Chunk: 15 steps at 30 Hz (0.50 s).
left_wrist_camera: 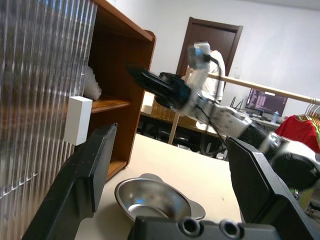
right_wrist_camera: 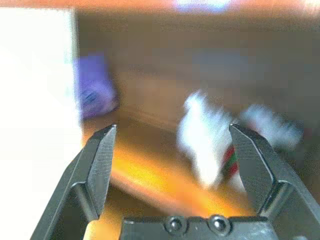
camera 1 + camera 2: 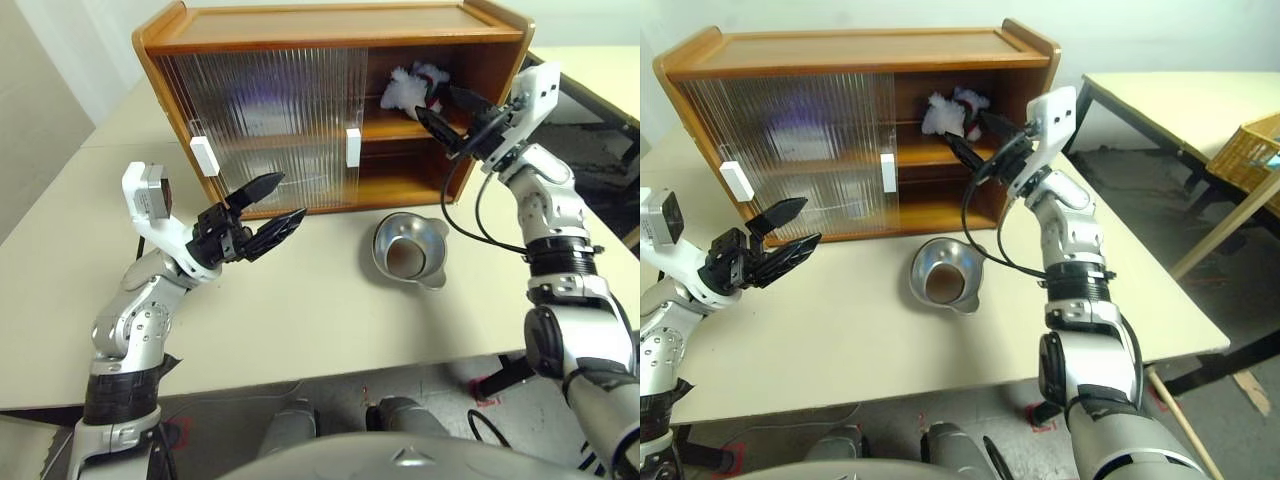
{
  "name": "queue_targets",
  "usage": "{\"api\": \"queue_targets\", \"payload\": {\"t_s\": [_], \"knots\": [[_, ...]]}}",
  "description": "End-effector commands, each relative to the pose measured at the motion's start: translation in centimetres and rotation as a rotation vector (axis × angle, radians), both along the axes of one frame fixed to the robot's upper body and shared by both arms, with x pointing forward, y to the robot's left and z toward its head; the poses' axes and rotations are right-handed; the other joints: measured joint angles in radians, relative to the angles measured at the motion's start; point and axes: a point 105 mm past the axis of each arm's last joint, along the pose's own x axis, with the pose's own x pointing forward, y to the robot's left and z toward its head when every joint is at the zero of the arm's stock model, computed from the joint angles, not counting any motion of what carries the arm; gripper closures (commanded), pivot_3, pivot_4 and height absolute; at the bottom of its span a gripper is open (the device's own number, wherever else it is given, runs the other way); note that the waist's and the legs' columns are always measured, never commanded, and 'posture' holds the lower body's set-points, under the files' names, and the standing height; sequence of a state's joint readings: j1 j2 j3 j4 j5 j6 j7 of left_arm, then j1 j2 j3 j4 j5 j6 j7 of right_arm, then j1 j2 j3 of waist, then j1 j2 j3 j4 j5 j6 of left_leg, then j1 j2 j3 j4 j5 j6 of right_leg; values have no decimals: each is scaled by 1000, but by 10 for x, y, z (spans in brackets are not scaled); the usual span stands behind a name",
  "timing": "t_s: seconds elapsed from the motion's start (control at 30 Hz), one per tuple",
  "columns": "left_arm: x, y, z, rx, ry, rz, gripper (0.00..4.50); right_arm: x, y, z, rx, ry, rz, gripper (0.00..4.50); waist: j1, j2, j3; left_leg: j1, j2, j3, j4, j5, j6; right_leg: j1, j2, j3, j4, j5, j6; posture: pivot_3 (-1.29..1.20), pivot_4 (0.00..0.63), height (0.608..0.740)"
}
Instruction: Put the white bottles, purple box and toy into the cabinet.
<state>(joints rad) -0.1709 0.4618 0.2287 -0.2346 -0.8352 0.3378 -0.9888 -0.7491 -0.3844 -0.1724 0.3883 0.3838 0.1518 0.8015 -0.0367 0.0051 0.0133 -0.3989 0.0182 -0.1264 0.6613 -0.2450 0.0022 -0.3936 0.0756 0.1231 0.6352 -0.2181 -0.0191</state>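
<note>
Toy [image 3: 412, 90] already lying on cabinet [image 3: 330, 40] upper shelf; right hand [image 3: 452, 118] spread, empty: best drawn straight out, clear of shelf edge.

Both arms are silver-grey metal with rounded joint housings and black ribbed collars. Each carries a white camera block behind its end effector, left [image 3: 262, 215] and right [image 3: 450, 117], with black tapered fingers. A black cable loops below the right end effector.
</note>
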Motion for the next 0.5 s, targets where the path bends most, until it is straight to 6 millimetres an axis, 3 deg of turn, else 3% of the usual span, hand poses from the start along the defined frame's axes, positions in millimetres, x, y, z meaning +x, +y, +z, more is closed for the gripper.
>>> {"api": "queue_targets", "payload": {"t_s": [0.03, 0.2, 0.3, 0.5], "knots": [[-1, -1, -3, 2, 10, -8, 0, -34, 6, -8, 75, 148, 143, 50, -1, -1, 1, 0, 0, 0, 0, 0, 0, 1, 0, 0, 0, -3, -3, -72, 41, 740], [-3, -1, -5, 5, 21, -13, 0, -73, -11, -46, 168, 497, 176, 50, -2, -4, 4, 10, -2, 0, 0, 1, 0, 11, 1, 2, 0, -11, 9, -75, 51, 740], [-4, 0, -6, 6, 22, -13, 0, -89, -18, -59, 245, 656, 212, 50, -4, -7, 9, 16, -4, 0, 0, 0, -2, 17, 1, 4, 0, -12, 10, -72, 52, 740], [-5, 1, -5, 10, 23, -10, 0, -109, -42, -90, 425, 914, 192, 50, -5, -9, 11, 12, -6, -2, -2, -7, -13, 13, 0, 4, -1, -14, 11, -64, 55, 740]]}}
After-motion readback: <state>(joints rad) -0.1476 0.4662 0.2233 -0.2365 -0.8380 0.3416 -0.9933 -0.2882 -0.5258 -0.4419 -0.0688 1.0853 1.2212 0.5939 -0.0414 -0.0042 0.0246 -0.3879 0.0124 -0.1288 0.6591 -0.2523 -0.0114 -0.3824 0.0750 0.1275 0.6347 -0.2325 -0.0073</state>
